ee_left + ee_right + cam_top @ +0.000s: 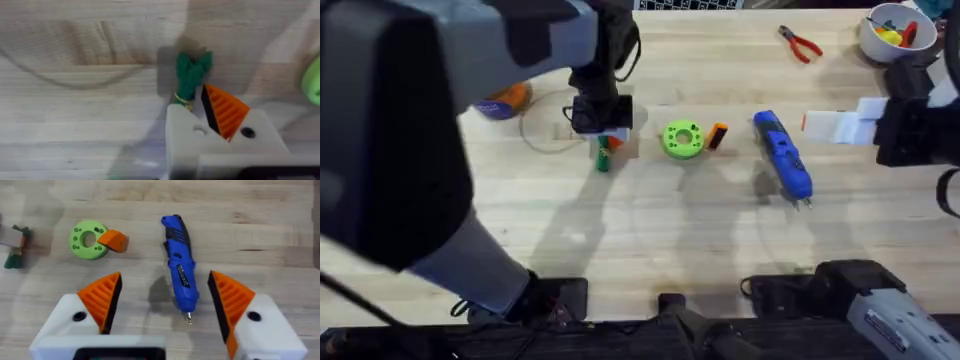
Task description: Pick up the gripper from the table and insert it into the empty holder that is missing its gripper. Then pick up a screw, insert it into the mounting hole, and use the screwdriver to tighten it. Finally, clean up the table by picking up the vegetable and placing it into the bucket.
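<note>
The gripper (718,135), a small orange wedge, is seen lying on the bench (650,240) against the rim of the lime-green disc (682,139), on the side turned toward the blue screwdriver (782,158). In the right wrist view the wedge (114,240) appears to run outward from the disc, though its exact long axis is not clearly resolved. The screwdriver lies between the wedge and the right end effector (817,123), with its bit pointed toward the near edge of the bench.

The right end effector (164,287) is released, its two orange pads spread wide with nothing between them, and the wedge lies off to its left, past the screwdriver.

The bare white holder (187,132) is carried on the left end effector (603,125), which hangs to the left of the disc, just over the leafy vegetable (192,72). Whether that end effector is released or clenched cannot be told.

The pick is judged to fall to the right arm, since the empty holder is carried by the left one; a leftward reach clearing the screwdriver would be called for.
</note>
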Controlling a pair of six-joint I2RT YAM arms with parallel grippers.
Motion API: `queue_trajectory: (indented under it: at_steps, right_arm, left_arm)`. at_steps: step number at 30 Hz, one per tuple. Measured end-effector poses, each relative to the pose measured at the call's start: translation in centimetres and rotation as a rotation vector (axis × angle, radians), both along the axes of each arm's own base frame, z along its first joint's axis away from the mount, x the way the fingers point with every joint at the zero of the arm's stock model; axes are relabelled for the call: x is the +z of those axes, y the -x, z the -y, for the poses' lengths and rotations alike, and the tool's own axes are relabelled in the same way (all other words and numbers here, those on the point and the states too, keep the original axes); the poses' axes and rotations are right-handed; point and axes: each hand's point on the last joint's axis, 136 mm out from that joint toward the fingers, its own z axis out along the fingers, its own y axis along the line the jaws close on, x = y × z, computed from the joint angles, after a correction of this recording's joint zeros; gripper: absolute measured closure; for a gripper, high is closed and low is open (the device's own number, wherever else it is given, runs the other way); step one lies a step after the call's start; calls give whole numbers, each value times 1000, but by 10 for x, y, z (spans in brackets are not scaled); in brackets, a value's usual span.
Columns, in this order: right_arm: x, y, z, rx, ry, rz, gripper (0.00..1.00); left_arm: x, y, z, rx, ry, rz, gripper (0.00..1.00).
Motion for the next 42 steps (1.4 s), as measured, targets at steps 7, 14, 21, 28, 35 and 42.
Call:
queue_trajectory:
  at_steps: [7,14,21,28,35,42]
  right_arm:
    - [0,0,0,0,0,0,8]
    - [0,0,0,0,0,0,8]
    - [0,0,0,0,0,0,7]
    - [-3,4,0,0,0,-19,9]
    - [-3,4,0,0,0,-20,7]
    - [-3,4,0,0,0,-20,8]
  left_arm:
    - [87,-12,4,-6,83,211,480]
    - [155,-2,-13,2,94,415,16]
    - [171,9,-24,-13,73,454,16]
    - [174,34,-41,-1,62,513,16]
    - [191,83,-68,20,92,659,16]
    - [222,111,-85,49,140,837,16]
